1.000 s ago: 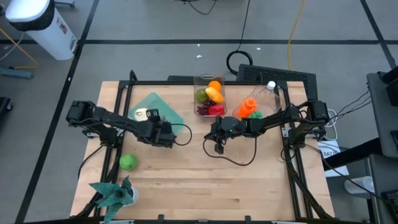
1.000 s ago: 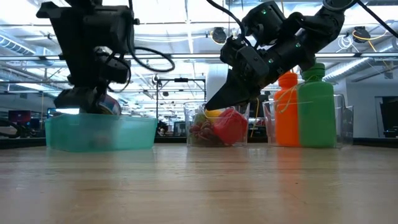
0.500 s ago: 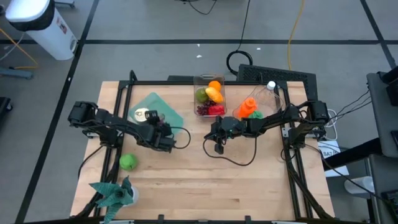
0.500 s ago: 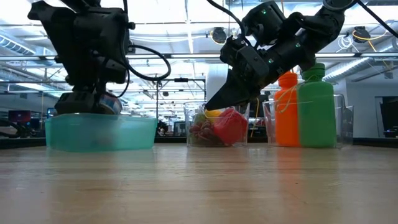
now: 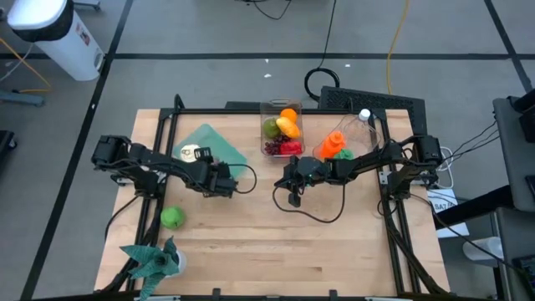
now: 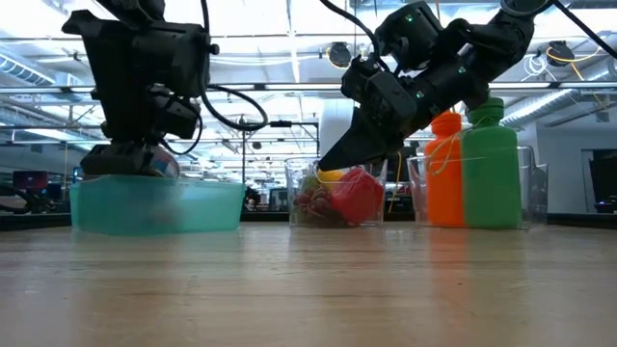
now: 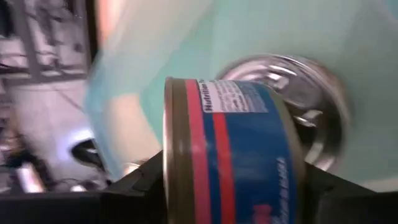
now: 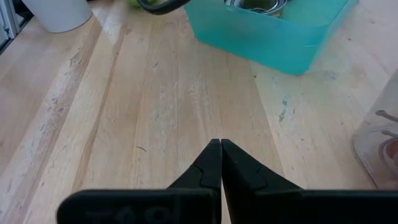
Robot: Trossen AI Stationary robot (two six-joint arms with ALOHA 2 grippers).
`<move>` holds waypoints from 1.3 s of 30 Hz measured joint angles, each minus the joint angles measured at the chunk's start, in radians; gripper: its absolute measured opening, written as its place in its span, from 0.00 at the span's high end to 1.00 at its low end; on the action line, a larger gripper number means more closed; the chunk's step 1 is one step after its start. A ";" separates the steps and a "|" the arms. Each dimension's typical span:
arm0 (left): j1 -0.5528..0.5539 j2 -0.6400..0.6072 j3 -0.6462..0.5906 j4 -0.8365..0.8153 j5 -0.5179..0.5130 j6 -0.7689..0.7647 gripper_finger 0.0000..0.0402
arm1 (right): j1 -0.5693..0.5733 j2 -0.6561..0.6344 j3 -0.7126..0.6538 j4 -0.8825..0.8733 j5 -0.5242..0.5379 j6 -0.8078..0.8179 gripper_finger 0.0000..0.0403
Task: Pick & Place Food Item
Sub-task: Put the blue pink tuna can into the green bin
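My left gripper (image 5: 209, 170) holds a short can (image 7: 230, 155) with a blue and red label. It hovers over the near right part of the teal bin (image 5: 219, 147), partly below the rim (image 6: 154, 188) in the low view. A second can (image 7: 298, 99) rests on its base inside the bin, its silver top showing. My right gripper (image 5: 294, 197) is shut and empty, hanging over bare wood mid-table, in front of the clear fruit box (image 5: 282, 130). My left gripper pinches the labelled can between its two fingers (image 7: 140, 183), one at each flat end, the label side (image 7: 239, 118) facing the wrist camera. The can lies on its side in the hold, its lower part below the bin's rim.
A green round fruit (image 5: 171, 217) lies near the table's left near part, with a green leafy toy (image 5: 155, 259) at the near left corner. A clear box holding orange and green bottles (image 5: 337, 145) stands right of the fruit box. Bare wood spans the near half (image 5: 318, 251).
My left gripper, still holding the can, has drifted slightly toward the near edge and then come back toward the bin. My right arm has kept still.
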 joint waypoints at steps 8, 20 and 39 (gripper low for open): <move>-0.003 0.001 0.000 0.018 0.137 -0.015 0.31 | 0.000 0.000 0.000 0.000 -0.002 0.000 1.00; -0.007 -0.004 0.002 -0.028 0.147 -0.014 0.13 | 0.000 0.000 0.000 -0.007 -0.002 0.000 1.00; -0.013 -0.020 0.051 -0.141 0.224 0.003 0.57 | 0.000 0.000 0.000 -0.012 -0.003 -0.014 1.00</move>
